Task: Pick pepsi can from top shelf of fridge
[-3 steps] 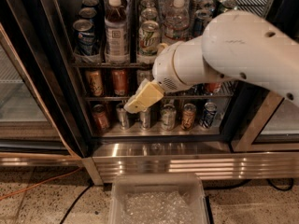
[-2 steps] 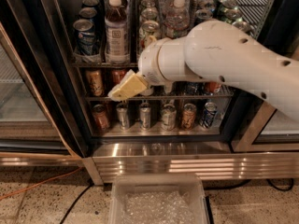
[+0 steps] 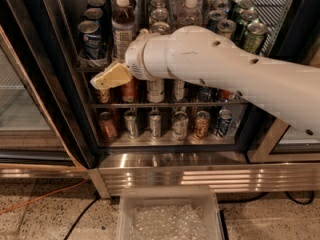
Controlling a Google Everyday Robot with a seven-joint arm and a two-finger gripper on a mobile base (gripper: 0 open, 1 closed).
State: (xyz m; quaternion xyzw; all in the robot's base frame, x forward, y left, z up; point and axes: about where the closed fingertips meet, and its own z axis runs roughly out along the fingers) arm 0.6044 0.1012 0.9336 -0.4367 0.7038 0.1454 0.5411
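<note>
One white arm is reaching in from the right, stretching leftward across the open fridge with its wrist tilting slightly down. The gripper is hovering at the front left of the top shelf, just below and right of the pepsi can. Its fingers are spread wide apart, gripping nothing. The can is standing upright at the front of the leftmost lane.
</note>
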